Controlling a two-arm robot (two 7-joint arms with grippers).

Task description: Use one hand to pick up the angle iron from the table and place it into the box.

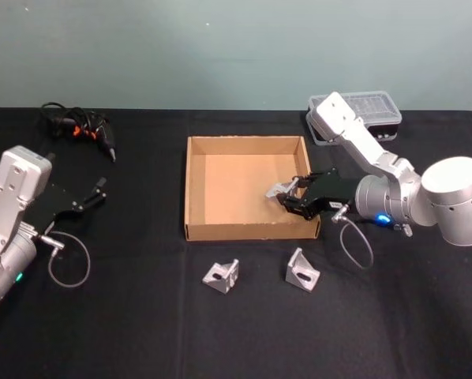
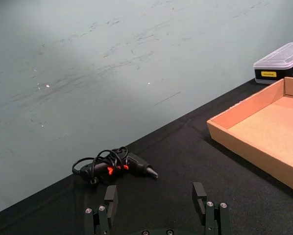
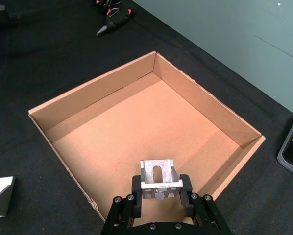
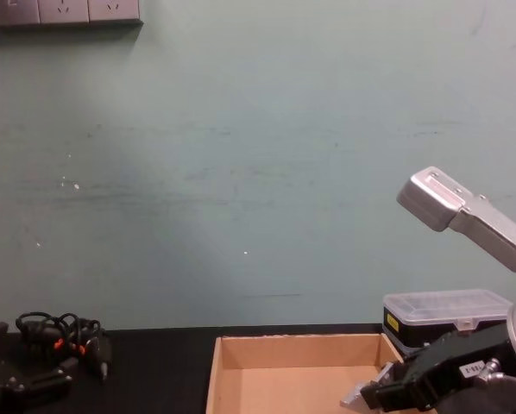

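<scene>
Over the near right corner of the box [image 1: 244, 140], my right end effector [image 1: 287, 192] hangs clenched on an angle iron [image 1: 279, 189], its arm reaching in across the right wall. On the right wrist camera the silver piece is pinched between the two black fingers [image 3: 136, 188], slotted face towards the lens, with bare cardboard floor beyond it. I cannot tell for certain whether it is clear of that floor; from the chest camera it looks about level with the rim. I judge this the placing step: the pickup is done and the release is not yet made. The next move calls for spreading the fingers right where they are so the piece settles flat rather than catching on the right wall. Two more pieces wait on the counter [image 1: 141, 332] just in front of the box, a left spare bracket [image 1: 221, 275] and a right spare bracket [image 1: 302, 270]. My left end effector [image 1: 102, 189] sits parked at the far left, fingers spread and holding nothing.
</scene>
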